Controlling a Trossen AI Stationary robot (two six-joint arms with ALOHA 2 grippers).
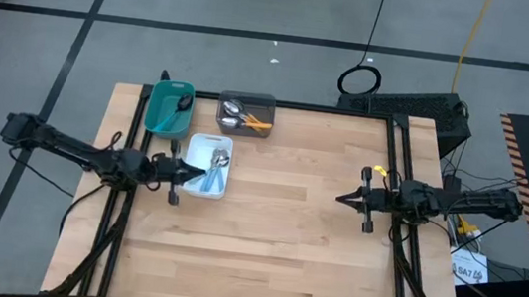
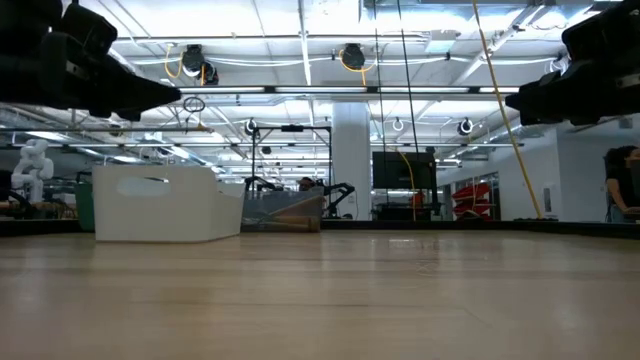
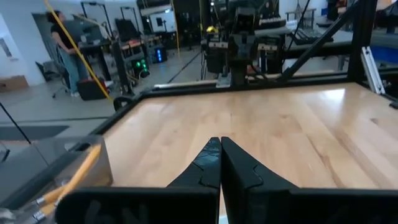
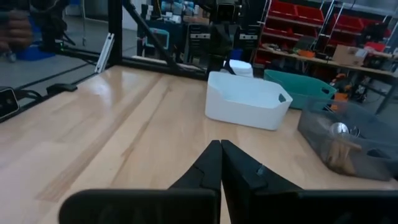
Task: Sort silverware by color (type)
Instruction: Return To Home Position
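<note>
Both clenched empty, left claw [image 1: 198, 170] at the white tray [image 1: 211, 137] and right claw [image 1: 342, 197] hung over the bench [image 1: 274, 240]; spoons [image 1: 216, 169] lay in the trays, so only homing seemed left.

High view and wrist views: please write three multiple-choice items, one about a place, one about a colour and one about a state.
1. Which tray lies nearest the left gripper? A teal; B grey; C white.
2. What colour are the spoon handles in the grey tray? A orange; B green; C red.
3. How is the right gripper? A open wide; B shut on a spoon; C shut and empty.

Key: 1 C, the white tray sits right at its tip in the high view. 2 A, orange sticks lie across that tray. 3 C, its own wrist view shows it closed with nothing held.
</note>
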